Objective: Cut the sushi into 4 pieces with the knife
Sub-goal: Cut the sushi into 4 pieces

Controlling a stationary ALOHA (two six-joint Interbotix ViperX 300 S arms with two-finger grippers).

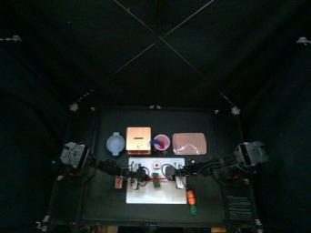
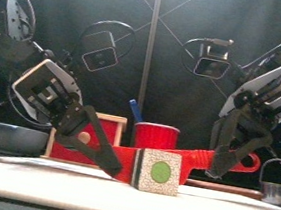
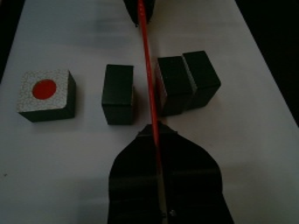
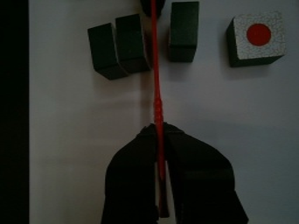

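Red knife (image 3: 147, 79) between left fingers (image 3: 131, 175)

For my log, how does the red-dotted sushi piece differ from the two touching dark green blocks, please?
The red-dotted sushi piece lies alone, white face up; two of the three dark green blocks touch, dark sides up. The red knife runs beside the blocks, not the piece. Both rest on the white board.

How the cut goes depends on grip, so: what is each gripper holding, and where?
The red knife, held between both: the left gripper clamps one end, the right gripper the other end.
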